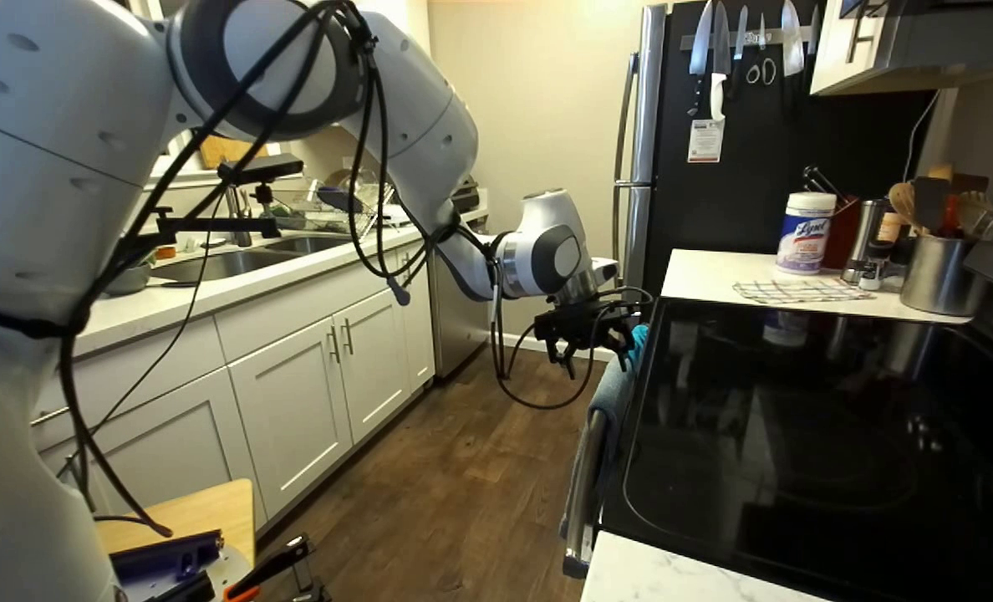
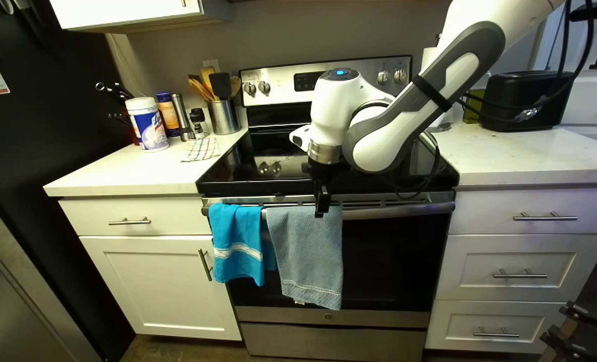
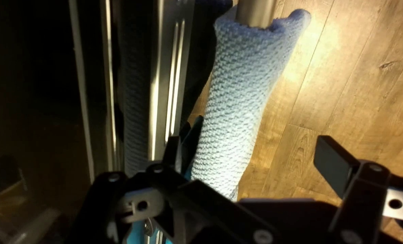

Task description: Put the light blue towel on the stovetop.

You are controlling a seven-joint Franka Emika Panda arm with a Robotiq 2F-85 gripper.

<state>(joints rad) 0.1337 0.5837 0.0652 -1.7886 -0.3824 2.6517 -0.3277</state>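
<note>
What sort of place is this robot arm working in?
A kitchen, probably in a home, though the pictures don't settle whose. What shows it: the black glass stovetop, the sink and the tall refrigerator.

White-and-grey arm (image 1: 417, 96), looping black cables (image 1: 363, 33), black hand (image 1: 598, 361)

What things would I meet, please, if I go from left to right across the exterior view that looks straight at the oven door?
Dark fridge side, Lysol canister, orange-and-blue canister, bright blue towel, light blue towel, black toaster.
</note>
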